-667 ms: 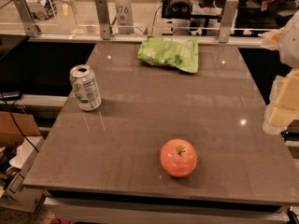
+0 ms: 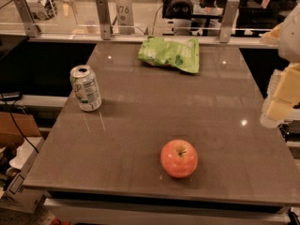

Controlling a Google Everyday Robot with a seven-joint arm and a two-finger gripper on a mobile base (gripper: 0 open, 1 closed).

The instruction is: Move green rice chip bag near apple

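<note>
One green rice chip bag (image 2: 169, 54) lies flat at the far edge of the surface (image 2: 136, 135), just right of centre. One apple (image 2: 179, 158) sits near the front edge, stem up, well apart from the bag. One green-and-white soda can (image 2: 86, 88) stands upright at the left. End effector (image 2: 282, 97) is off the right edge; its grip state, open or closed, cannot be told.

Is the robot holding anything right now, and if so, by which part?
Nothing is held. The gripper hangs beside the right edge of the table; the green rice chip bag, apple and soda can rest on it untouched.
</note>
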